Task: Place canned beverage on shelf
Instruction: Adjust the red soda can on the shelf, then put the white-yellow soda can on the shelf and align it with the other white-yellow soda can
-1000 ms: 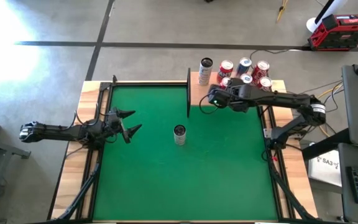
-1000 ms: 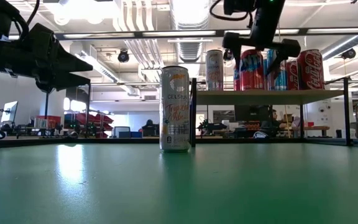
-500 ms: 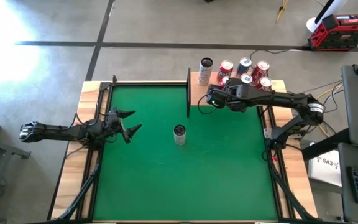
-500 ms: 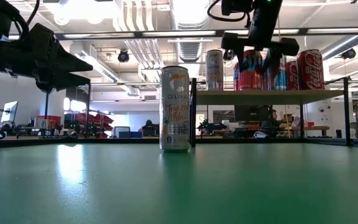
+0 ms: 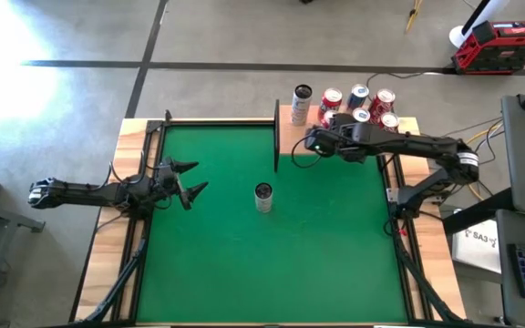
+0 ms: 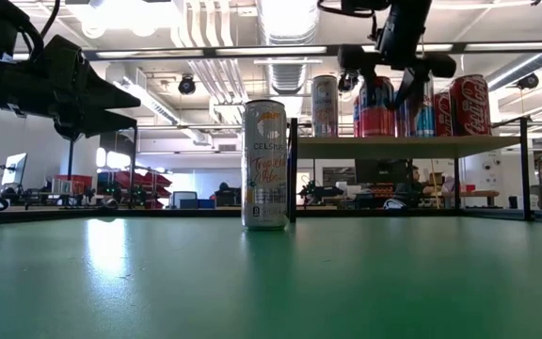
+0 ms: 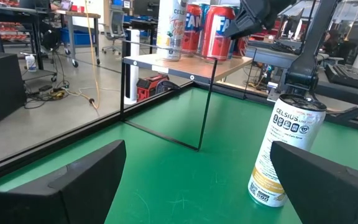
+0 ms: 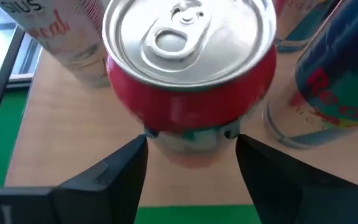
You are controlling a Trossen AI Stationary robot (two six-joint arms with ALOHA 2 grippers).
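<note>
Your right gripper (image 6: 395, 83) sits above the shelf (image 5: 335, 134) in the upper right of the high view, with its fingers (image 8: 114, 171) on either side of a red can (image 8: 191, 74) standing at the shelf's front edge. In the right wrist view the two fingers flank the can's lower body closely, so the jaws look closed around it, though you cannot tell from these frames how firmly they press.

Several cans already stand on the shelf: a tall white can (image 5: 301, 103) on the picture's left end and a cluster of red and blue cans (image 5: 372, 105) behind the gripper. One job is plainly left: the Celsius can (image 5: 263, 197) stands upright on the green mat (image 5: 244, 264), near the centre of the high view and well apart from the shelf. By my reading, that is the next beverage to be shelved.

Your left gripper (image 5: 190, 182) waits at the left of the mat with its fingers spread and nothing between them.

Only the right wrist view shows the fingers' fit around the red can; from above, the arm hides that can. The low view shows the shelf board raised above the mat, and the left wrist view gives you the Celsius label and the open mat between that can and the shelf.
</note>
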